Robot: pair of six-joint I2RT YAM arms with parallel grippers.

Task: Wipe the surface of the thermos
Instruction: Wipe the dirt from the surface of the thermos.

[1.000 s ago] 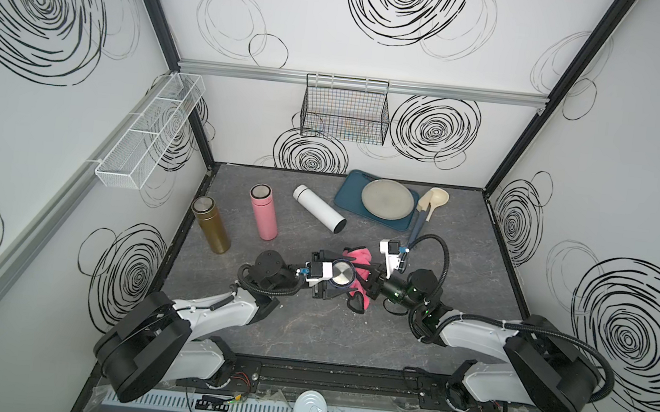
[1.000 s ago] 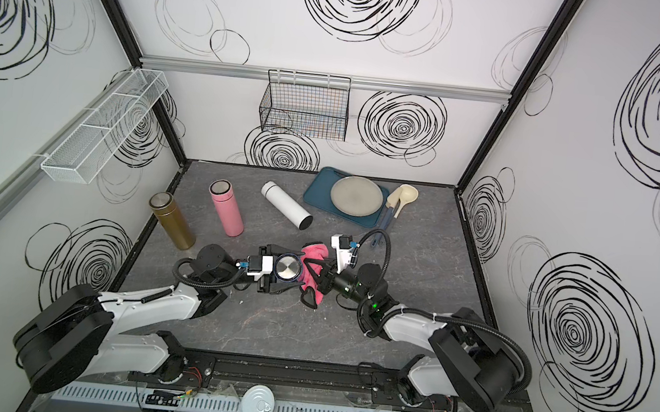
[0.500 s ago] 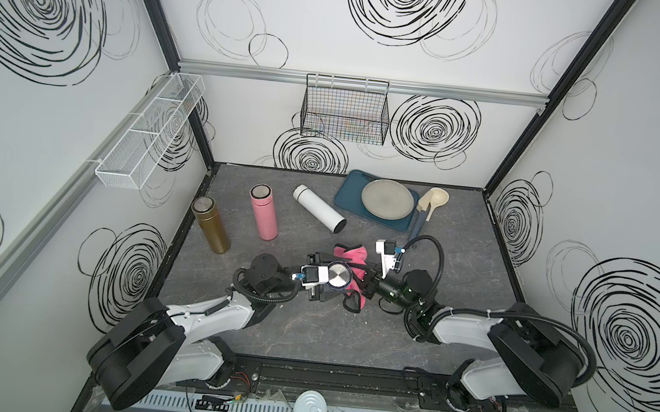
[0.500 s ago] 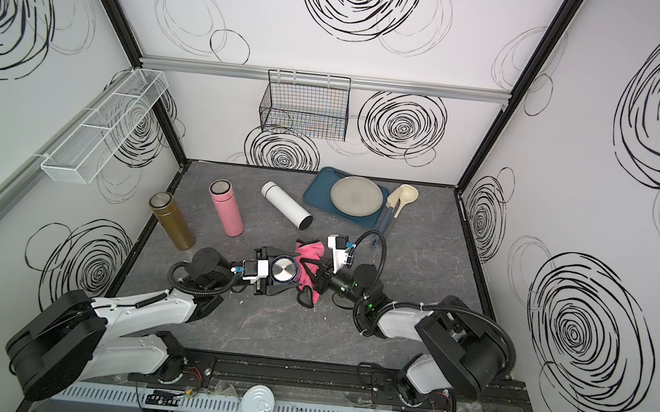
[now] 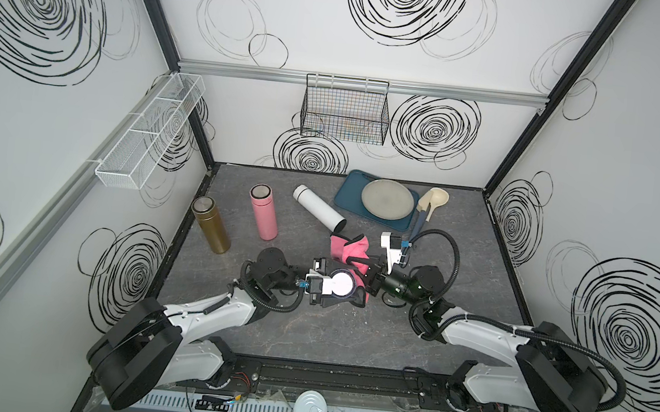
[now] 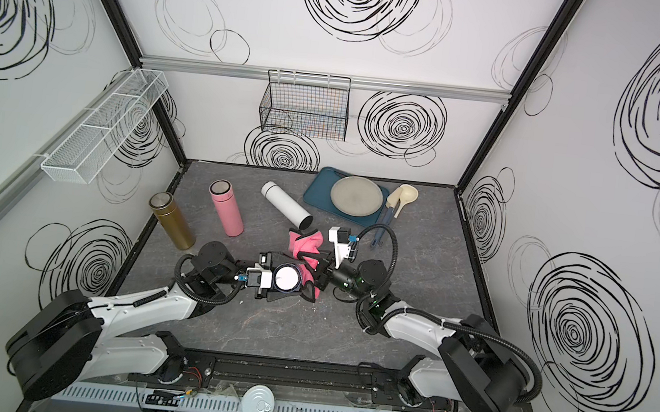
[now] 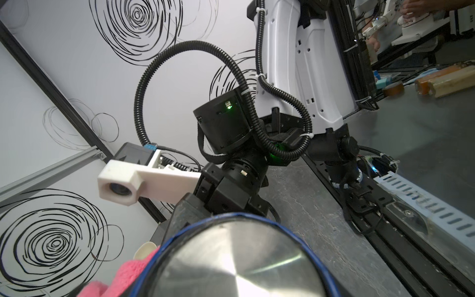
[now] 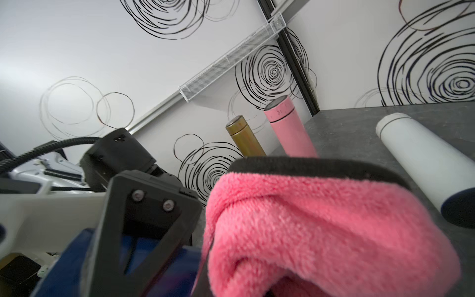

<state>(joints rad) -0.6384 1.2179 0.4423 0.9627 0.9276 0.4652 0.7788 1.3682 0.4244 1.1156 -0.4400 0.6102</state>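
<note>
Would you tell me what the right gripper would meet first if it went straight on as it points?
Probably the blue thermos held by the left gripper, with its own pink cloth squeezed between; depth is hard to judge.

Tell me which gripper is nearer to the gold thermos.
Left. The left gripper, holding the blue thermos, sits on the same side as the gold thermos; the right gripper, gripping the pink cloth, lies beyond it, farther off.
</note>
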